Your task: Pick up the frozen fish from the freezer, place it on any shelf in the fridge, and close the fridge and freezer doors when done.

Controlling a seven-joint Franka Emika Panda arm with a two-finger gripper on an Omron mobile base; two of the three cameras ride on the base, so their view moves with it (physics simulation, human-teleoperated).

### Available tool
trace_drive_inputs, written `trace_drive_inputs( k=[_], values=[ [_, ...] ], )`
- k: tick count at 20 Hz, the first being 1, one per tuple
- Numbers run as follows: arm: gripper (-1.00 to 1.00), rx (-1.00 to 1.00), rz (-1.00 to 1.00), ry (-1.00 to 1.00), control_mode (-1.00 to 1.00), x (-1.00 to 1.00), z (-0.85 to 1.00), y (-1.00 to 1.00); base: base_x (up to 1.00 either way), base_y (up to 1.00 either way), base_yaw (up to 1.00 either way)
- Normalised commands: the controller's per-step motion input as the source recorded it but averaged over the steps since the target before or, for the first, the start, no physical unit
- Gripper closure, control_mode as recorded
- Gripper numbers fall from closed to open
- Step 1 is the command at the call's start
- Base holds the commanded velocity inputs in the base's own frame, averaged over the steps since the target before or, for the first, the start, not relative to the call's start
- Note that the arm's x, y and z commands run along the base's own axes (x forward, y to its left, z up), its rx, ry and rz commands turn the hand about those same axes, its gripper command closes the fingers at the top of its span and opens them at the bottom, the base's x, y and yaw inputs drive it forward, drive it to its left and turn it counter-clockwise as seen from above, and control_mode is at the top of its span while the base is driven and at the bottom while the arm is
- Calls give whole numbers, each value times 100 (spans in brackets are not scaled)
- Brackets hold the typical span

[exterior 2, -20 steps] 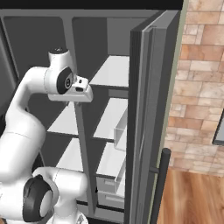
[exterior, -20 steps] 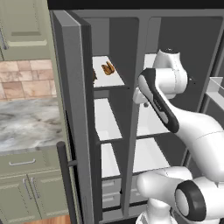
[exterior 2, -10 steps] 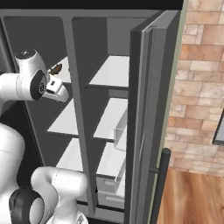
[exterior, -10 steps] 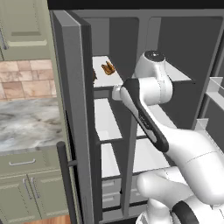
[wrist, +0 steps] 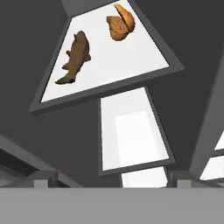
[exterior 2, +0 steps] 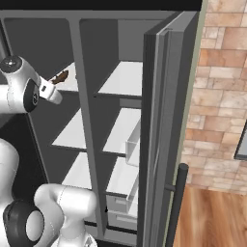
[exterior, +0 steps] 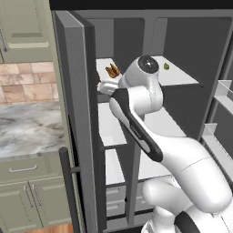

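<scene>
Gripper (wrist: 111, 177) swung to freezer (exterior: 107, 132), jaws now spread; frozen fish (wrist: 75, 57) upper left, ungrasped; pickup next.

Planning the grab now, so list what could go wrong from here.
1. The orange-tan lump lies apart from the frozen fish on the same freezer shelf; the open gripper might hit the lump or pick it instead.
2. The hand sits close to the freezer door edge, so a reach inward might clip it.
</scene>
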Motion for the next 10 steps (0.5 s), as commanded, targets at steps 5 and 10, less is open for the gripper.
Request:
trace_drive_inputs(
  k=[5, 10],
  values=[
    [-100, 0, -5, 3, -100, 62, 7, 2, 0, 0, 0],
    [-100, 0, 12, 0, -100, 49, 27, 6, 0, 0, 0]
  ],
)
